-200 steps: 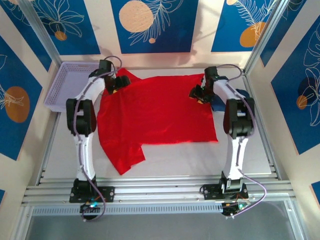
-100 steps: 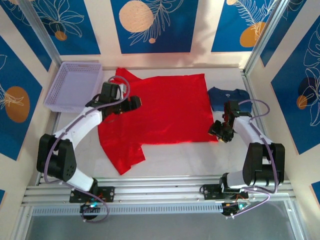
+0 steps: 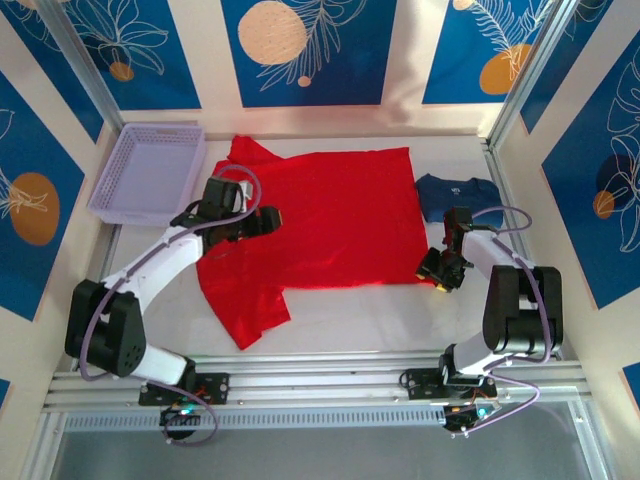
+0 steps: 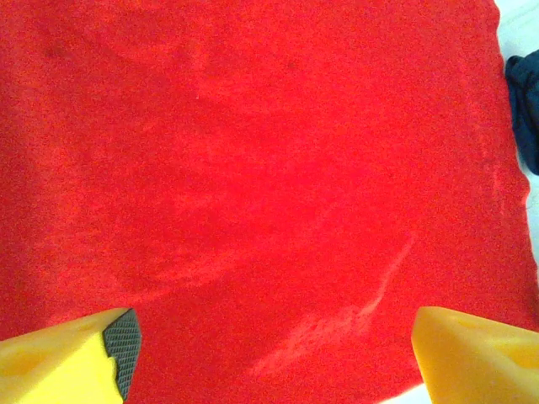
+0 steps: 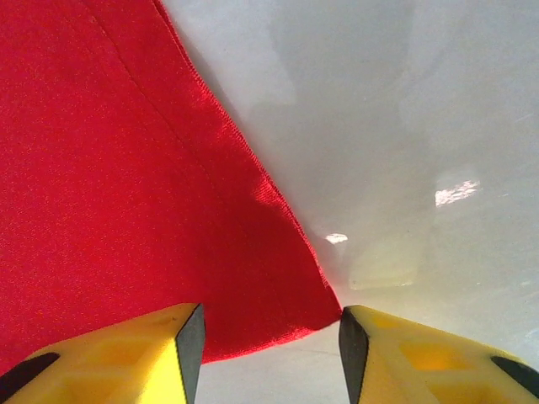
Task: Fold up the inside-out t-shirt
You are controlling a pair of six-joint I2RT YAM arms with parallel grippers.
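The inside-out t-shirt [image 3: 320,215] lies spread flat on the table [image 3: 350,320], toward its far edge. Its left side is partly hidden under the left arm [image 3: 160,262]. The left gripper [image 3: 268,218] hovers over the cloth, fingers wide apart. The right gripper [image 3: 438,272] straddles the shirt's near right corner, fingers apart and clamping nothing. A navy garment [image 3: 455,190] lies by the table's right edge, its print unreadable.

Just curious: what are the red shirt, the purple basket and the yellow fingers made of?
The red t-shirt looks like soft matte knit cloth: fine weave and a stitched hem show up close. The basket seems lavender plastic, judging by its mesh walls. The yellow fingers look like smooth hard plastic.
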